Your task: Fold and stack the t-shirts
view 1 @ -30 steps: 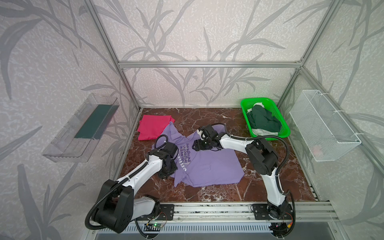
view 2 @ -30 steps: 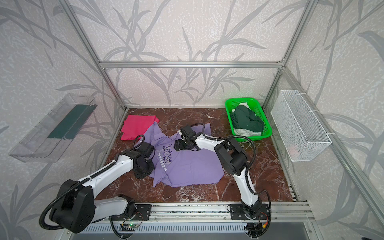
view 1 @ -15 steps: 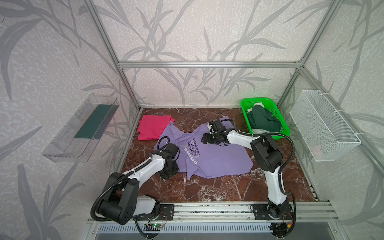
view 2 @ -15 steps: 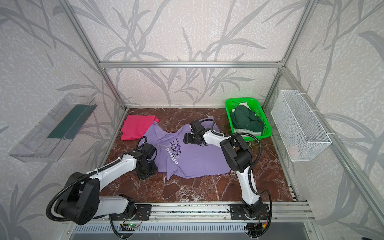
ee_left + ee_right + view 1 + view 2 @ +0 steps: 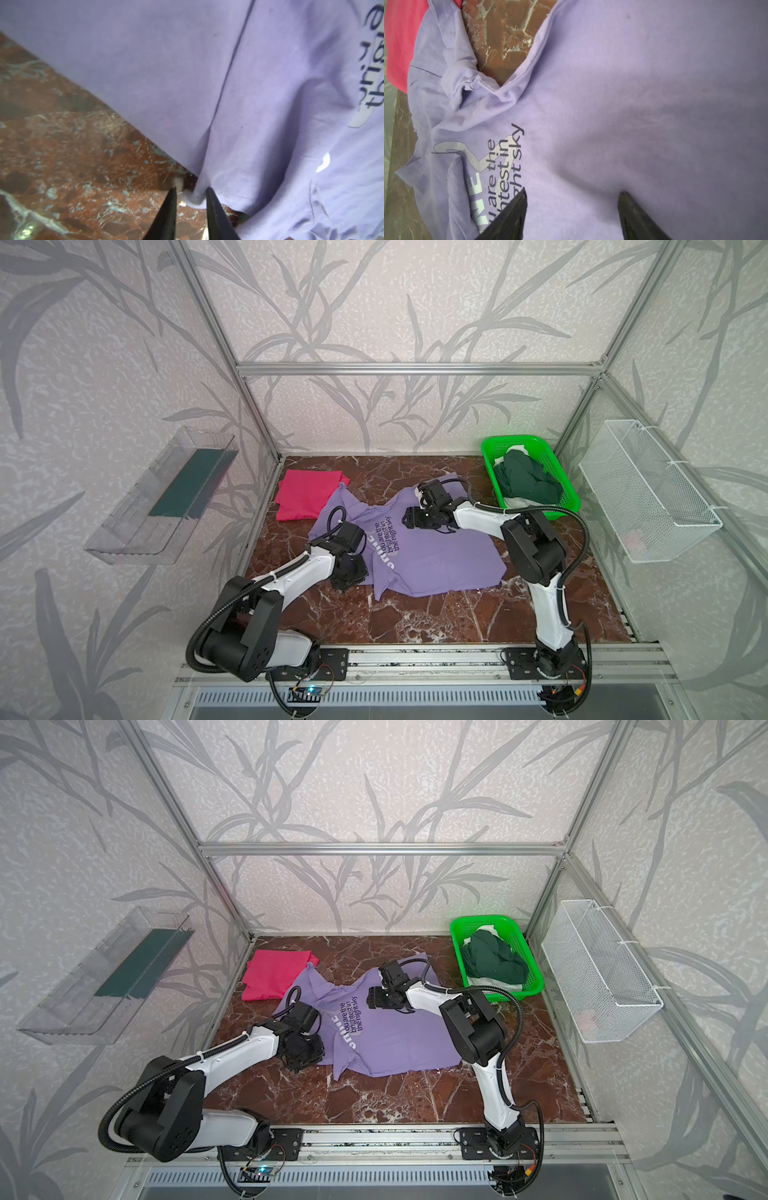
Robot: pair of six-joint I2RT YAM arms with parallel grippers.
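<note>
Lavender t-shirt [image 5: 436, 556] lay spread mid-worktop [image 5: 415, 622], lettering up, one sleeve overlapping folded magenta t-shirt [image 5: 305, 495] at back left. Left gripper [image 5: 191, 190]: jaws barely parted, hem fold between tips; firm grip we couldn't confirm. Right gripper [image 5: 573, 192]: jaws wide over chest, holding nothing. Green basket [image 5: 489, 466] at back right held dark green garment [image 5: 525, 481] over white garment [image 5: 515, 502]. Wire basket [image 5: 648, 493] on right wall: pinkish blur we couldn't identify. Brown marble surface, leaf-patterned walls.

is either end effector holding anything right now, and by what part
Right end effector: open over the purple shirt, holding nothing. Left end effector: shirt edge bunched between its tips, but grip cannot be told.
</note>
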